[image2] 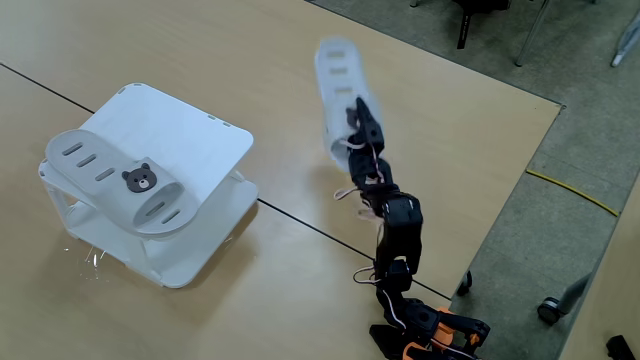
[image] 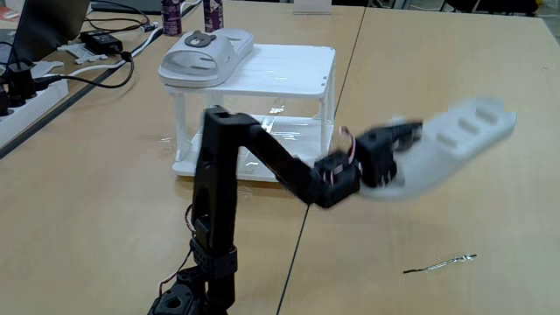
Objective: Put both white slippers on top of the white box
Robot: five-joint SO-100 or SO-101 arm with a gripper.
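Fixed views both: gripper (image: 395,160) clamped on strap end of second slipper (image: 455,140), airborne at 3 o'clock of white box (image: 289,70). First slipper (image: 206,54) already on top (overhanging edge). Light, stiff rubber, likely slippery; edge grip fine.

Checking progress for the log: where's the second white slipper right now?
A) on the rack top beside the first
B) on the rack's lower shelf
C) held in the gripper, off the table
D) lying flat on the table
C: the gripper is shut on the second slipper, blurred and lifted clear of the table, while the first slipper lies on the white box.
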